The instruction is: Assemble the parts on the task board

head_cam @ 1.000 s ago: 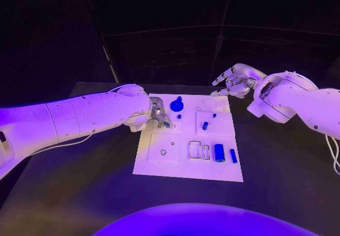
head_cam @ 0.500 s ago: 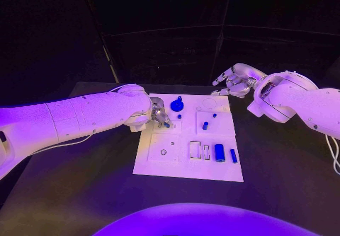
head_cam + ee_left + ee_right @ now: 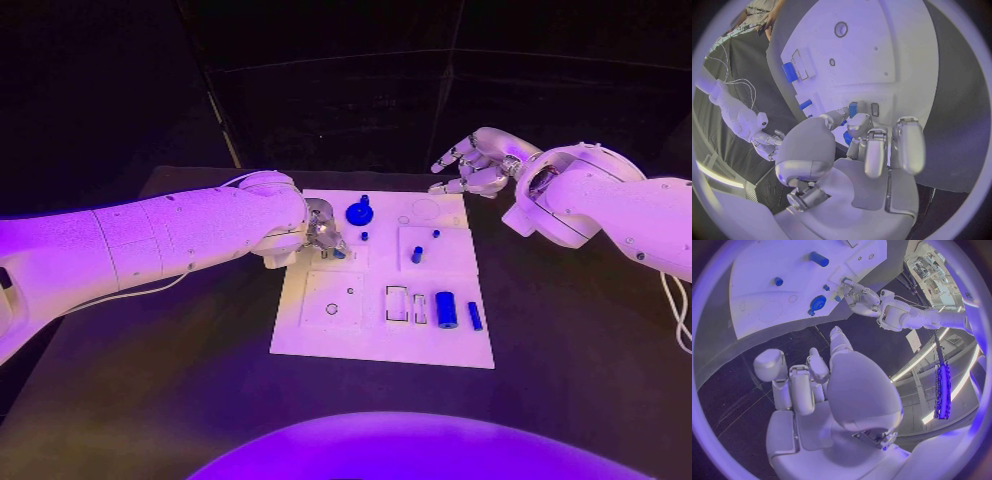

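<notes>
A black table in a dark room carries the white task board at its middle. The left hand is down at the board's left edge, fingertips pinching a small blue part against the board. The right hand hovers beyond the board's far right corner, fingers loosely curled, holding nothing. On the board lie a blue cylinder, a round blue knob and a thin blue pin.
</notes>
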`<state>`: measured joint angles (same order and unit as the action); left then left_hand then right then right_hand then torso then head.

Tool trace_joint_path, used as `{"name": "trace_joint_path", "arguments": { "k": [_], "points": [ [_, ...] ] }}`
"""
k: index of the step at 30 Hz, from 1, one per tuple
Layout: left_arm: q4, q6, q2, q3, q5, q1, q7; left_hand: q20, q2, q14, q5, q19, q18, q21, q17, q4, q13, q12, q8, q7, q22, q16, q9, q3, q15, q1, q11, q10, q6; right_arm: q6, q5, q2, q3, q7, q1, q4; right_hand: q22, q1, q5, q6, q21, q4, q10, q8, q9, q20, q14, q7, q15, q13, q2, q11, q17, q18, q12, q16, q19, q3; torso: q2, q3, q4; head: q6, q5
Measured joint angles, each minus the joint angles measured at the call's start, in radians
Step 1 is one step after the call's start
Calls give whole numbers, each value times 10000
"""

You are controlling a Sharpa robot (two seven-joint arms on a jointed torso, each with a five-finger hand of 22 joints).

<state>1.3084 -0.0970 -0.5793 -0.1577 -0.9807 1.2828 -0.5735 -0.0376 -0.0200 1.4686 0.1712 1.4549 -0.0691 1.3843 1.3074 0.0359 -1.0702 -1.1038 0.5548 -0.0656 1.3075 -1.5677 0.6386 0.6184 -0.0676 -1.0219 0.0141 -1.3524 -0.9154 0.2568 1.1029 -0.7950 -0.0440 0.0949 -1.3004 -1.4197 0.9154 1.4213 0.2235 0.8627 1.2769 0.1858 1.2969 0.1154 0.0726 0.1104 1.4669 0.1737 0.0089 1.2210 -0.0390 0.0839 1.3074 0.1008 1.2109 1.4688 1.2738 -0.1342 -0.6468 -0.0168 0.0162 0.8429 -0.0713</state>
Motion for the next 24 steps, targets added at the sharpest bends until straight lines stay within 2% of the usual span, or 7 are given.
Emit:
{"name": "trace_joint_path", "arguments": {
  "k": [14,15,16,24],
  "points": [
    [-194,-211,152,6,0,20,-42,0,-63,-4,77,0,1,-16,0,-111,25,0,74,21,-1,0,66,137,-3,164,23,-25,-32,-12,0,24,0,0,0,10,1,0,0,0,0,-1,0,0,0,0,0,0,0,1,0,0,0,-1,0,0,0,1,0,1,0,30,11],
    [-222,-231,171,7,2,22,-50,0,-77,-23,78,0,0,-16,0,-128,24,0,81,36,-1,0,83,155,-23,240,44,-48,-71,-12,0,26,0,0,0,11,1,0,0,0,0,-1,0,0,0,0,0,0,0,1,0,0,-1,0,0,0,0,1,0,0,-1,34,11],
    [-241,-244,187,7,5,23,-54,0,-78,-38,77,0,0,-16,0,-313,24,0,122,50,-1,0,85,397,-37,349,54,-60,-86,-13,0,27,0,0,0,11,1,0,0,0,0,0,0,0,0,0,0,0,0,1,0,0,-1,-1,0,0,0,1,0,-1,-1,36,12],
    [-427,-353,311,8,21,40,-89,0,-78,-37,76,0,0,-16,0,-388,36,0,179,107,-1,0,134,581,-37,604,40,-75,-99,-16,0,39,0,2,0,18,-26,0,0,0,0,36,0,0,6,0,0,0,0,-12,0,0,4,-1,0,-5,0,-36,-1,-5,-8,51,23]
  ]
}}
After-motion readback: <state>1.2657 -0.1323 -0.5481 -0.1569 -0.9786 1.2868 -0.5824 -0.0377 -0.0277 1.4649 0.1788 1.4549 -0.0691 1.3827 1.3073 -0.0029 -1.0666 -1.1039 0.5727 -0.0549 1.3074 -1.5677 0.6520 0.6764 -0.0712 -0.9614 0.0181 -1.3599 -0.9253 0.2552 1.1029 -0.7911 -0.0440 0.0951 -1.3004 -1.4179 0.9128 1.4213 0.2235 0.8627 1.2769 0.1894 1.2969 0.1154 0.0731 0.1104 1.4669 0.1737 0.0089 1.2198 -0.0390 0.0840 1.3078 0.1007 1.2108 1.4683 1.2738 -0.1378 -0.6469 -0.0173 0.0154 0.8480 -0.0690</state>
